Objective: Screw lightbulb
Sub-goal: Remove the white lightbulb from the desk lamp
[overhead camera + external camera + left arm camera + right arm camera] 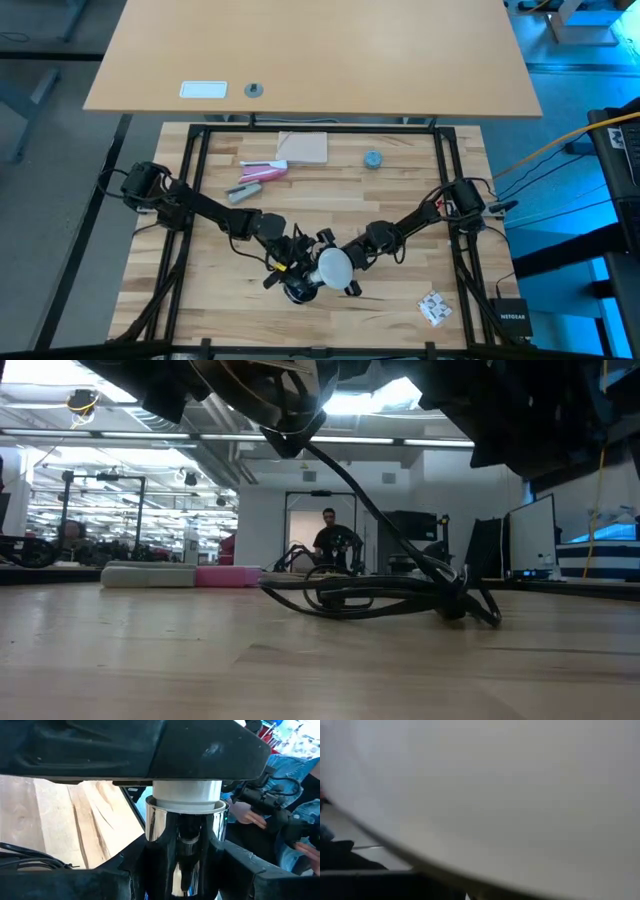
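Pale wood planks make up the worktop point(200, 290), with a second, plain tan table point(320, 50) butted against its far edge. Two dark arms meet near the front middle of the worktop. One lightbulb point(333, 267) sits between them, its white globe showing from above and filling almost the whole right wrist view point(510, 795). The right tool point(340, 272) is opening around that lightbulb. The left tool point(297, 282) sits just beside it, closed narrowly around one shiny metal socket point(186, 850); in the left wrist view the bulb's white neck point(186, 795) sits in the mouth of the socket, between the two dark fingers point(100, 875). One black cord point(390, 585) hangs from the socket, raised above the worktop, and lies coiled on the wood in the low view. Farther back on the worktop lie one pink tool, one grey tool, one square tan pad point(304, 148) and one small blue-grey cap point(373, 159), well apart from the arms. One crumpled wrapper point(433, 308) lies near the front right corner. The tan table holds one white card point(203, 90) and one small round grey piece point(254, 91). One person point(330, 540) stands in the room far behind the worktop.
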`<state>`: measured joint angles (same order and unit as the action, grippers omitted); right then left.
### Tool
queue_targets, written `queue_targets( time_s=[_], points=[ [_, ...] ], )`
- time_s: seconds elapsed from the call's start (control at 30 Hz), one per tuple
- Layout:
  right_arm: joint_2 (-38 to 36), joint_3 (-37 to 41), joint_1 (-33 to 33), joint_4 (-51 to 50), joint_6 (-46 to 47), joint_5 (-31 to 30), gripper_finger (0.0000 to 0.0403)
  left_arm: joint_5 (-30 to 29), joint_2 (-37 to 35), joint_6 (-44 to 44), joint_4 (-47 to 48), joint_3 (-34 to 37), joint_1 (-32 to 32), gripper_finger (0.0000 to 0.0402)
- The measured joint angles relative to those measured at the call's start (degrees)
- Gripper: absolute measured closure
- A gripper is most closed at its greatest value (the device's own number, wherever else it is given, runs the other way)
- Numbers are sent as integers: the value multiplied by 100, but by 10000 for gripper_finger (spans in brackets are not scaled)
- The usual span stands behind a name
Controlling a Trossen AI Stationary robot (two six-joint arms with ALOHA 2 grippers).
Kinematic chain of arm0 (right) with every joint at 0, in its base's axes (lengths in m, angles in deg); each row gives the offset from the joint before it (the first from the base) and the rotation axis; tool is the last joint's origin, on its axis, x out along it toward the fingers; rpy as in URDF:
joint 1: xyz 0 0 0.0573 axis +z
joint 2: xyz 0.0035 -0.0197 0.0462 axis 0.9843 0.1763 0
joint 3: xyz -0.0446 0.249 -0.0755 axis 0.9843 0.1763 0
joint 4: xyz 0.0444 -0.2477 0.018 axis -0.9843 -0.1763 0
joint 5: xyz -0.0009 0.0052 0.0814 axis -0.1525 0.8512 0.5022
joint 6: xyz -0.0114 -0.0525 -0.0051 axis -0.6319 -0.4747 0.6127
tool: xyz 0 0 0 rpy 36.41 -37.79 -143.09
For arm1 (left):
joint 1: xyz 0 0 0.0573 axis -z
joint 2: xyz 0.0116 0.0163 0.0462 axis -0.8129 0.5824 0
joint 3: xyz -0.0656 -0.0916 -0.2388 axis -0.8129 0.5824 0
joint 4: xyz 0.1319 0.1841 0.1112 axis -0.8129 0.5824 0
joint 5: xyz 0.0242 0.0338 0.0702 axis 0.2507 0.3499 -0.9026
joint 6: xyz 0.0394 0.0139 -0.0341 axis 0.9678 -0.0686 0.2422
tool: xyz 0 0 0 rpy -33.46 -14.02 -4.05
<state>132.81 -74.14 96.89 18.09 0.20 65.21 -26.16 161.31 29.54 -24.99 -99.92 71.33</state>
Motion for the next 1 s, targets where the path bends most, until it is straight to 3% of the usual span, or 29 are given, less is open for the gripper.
queue_targets(
  time_s=[0.37, 0.73, 1.0],
  points=[
    [2, 44, -8, -64, 425, -345, 205, 310, -69, 105, 170, 7, 48, 238],
    [2, 28, -14, -65, 490, 232, 176, 73, -48, 270, 207, 4, 36, 238],
    [7, 23, -19, -30, 500, 43, 176, -131, -35, 536, 246, 0, 24, 238]
  ],
)
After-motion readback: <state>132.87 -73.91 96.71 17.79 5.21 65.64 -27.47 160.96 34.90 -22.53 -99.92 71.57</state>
